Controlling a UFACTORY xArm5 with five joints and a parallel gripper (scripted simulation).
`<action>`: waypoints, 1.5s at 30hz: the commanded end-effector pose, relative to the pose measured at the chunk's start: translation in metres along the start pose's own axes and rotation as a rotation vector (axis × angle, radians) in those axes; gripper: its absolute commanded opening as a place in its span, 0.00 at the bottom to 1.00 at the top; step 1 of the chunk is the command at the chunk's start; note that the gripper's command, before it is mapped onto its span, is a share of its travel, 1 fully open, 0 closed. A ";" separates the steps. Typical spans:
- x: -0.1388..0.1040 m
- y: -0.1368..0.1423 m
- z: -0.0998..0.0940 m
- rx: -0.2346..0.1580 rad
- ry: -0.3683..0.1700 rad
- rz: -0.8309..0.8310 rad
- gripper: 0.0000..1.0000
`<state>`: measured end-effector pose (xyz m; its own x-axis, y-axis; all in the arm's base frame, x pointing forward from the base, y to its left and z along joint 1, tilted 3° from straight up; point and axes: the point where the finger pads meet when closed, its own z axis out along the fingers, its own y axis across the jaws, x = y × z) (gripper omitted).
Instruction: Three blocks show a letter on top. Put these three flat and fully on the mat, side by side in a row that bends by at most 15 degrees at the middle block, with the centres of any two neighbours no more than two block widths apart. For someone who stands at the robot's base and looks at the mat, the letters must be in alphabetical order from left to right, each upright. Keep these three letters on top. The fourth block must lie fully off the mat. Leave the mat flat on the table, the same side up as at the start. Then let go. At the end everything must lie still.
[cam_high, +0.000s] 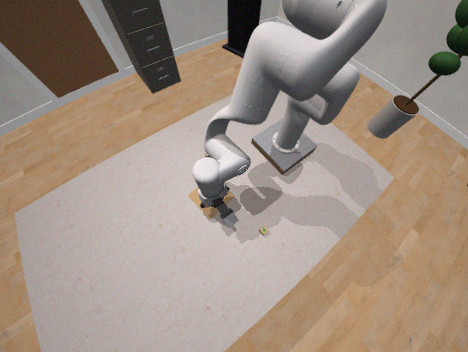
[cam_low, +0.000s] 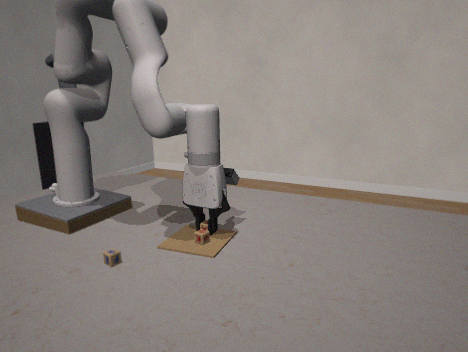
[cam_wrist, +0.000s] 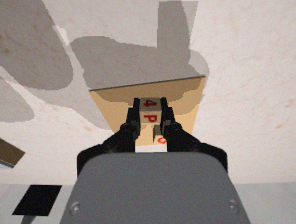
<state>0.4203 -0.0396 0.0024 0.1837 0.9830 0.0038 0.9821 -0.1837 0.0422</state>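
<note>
- Pincer (cam_high: 213, 204) (cam_low: 206, 226) (cam_wrist: 150, 105) low over the mat (cam_high: 227, 196) (cam_low: 187, 248) (cam_wrist: 186, 92), clenched on the block with the red P (cam_low: 204, 227) (cam_wrist: 150, 118). P looks to be its top, a 4 on one side; gripping by opposite sides leaves the letter uncovered.
- Its underside is hidden; I can't tell whether it bears on the mat.
- Second block (cam_low: 202, 236) (cam_wrist: 161, 140) sits on the mat close by, its round red letter partly hidden from the wrist. I judge these two are meant as row neighbours, running across the view from the base (cam_high: 305, 152) (cam_low: 30, 216).
- From there P would stand left of it, which suits a Q but not an O. Worth checking before I let go.
- Blue-marked block (cam_high: 206, 154) (cam_low: 112, 257) lies off the mat, on the surface (cam_high: 150, 260) (cam_low: 300, 300) (cam_wrist: 250, 110).
- Green-topped block (cam_high: 264, 230) in the top view is that same one; mark too small to read. This outlier should be the third letter or the spare.
- Opening askew could nudge the neighbour; I'd release gently, then rise straight.
</note>
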 end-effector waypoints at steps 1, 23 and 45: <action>0.000 0.001 -0.001 -0.003 0.000 0.000 0.21; 0.000 0.001 -0.001 -0.003 0.000 0.000 0.26; 0.000 0.001 -0.001 -0.003 0.000 0.000 0.42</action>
<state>0.4203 -0.0396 0.0024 0.1837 0.9830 0.0038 0.9821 -0.1837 0.0422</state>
